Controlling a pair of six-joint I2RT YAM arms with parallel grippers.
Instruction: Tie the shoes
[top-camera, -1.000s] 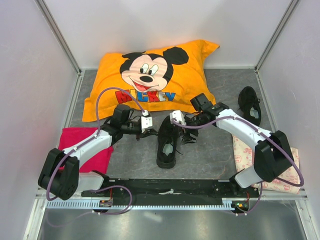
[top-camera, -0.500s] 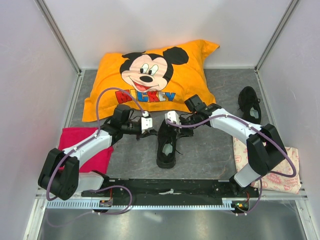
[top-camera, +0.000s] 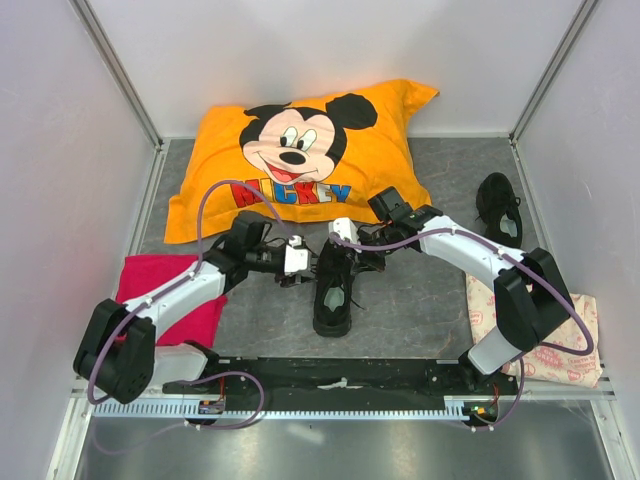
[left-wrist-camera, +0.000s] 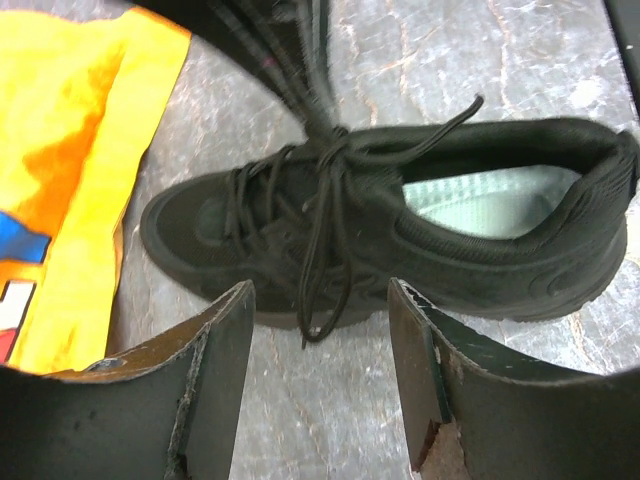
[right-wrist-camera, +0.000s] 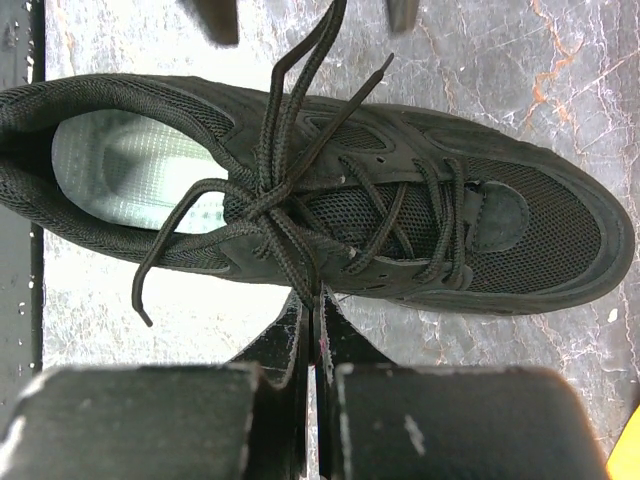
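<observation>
One black shoe (top-camera: 335, 285) lies in the middle of the surface (top-camera: 420, 310), toe toward an orange pillow (top-camera: 300, 150); the second shoe (top-camera: 499, 208) sits far right, well apart. The left end effector (left-wrist-camera: 320, 290), clamped a moment ago, has just released, fingers spread around nothing; the right end effector (right-wrist-camera: 312, 305) has moved in and clenched on the laces (right-wrist-camera: 262, 205) beside the shoe. This looks like a handover of the lace; the knot appears loose, not yet tightened.
</observation>
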